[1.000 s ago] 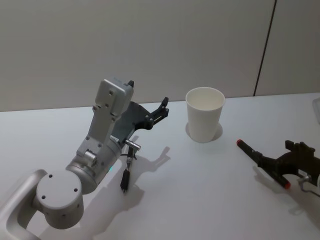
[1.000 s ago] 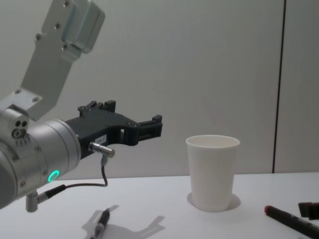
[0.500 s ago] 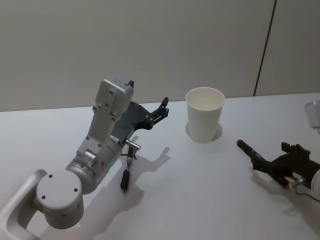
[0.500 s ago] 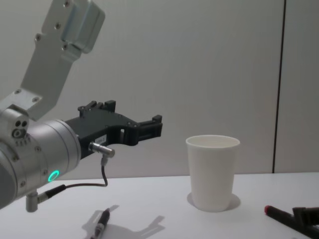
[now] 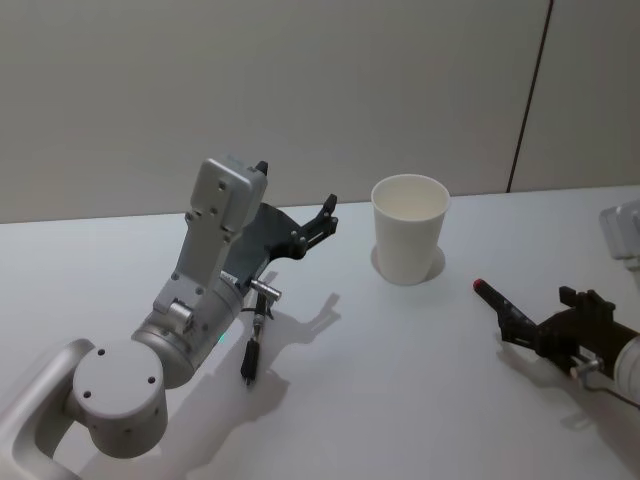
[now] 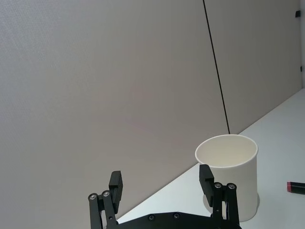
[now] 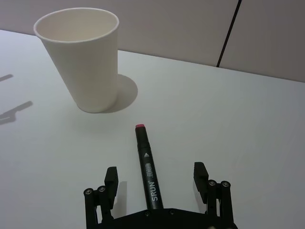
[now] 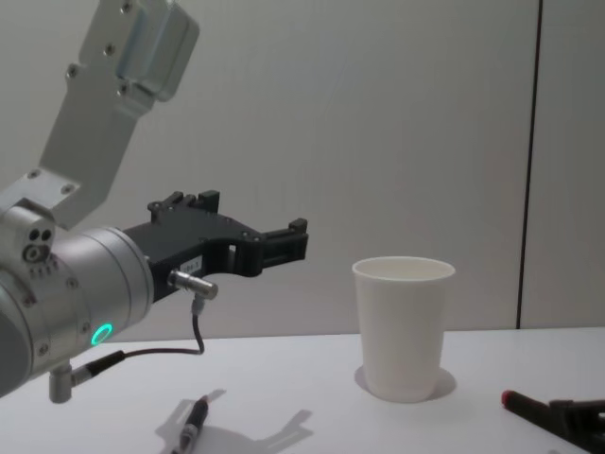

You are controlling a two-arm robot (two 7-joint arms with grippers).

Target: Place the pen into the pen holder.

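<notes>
Pen (image 7: 145, 160) flat, red end toward pen holder (image 7: 90, 71); right tool (image 7: 156, 170) wide astride its rear; left tool (image 6: 161, 175) wide, aloft

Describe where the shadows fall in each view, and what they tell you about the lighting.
Head view: the left gripper throws a soft grey shadow onto the table below it, toward the robot's right, so the light seems diffuse and overhead. Right wrist view: the pen holder drops a faint rounded shadow beside its base. Chest view: the black pen lies among the arm's pale shadows.
</notes>
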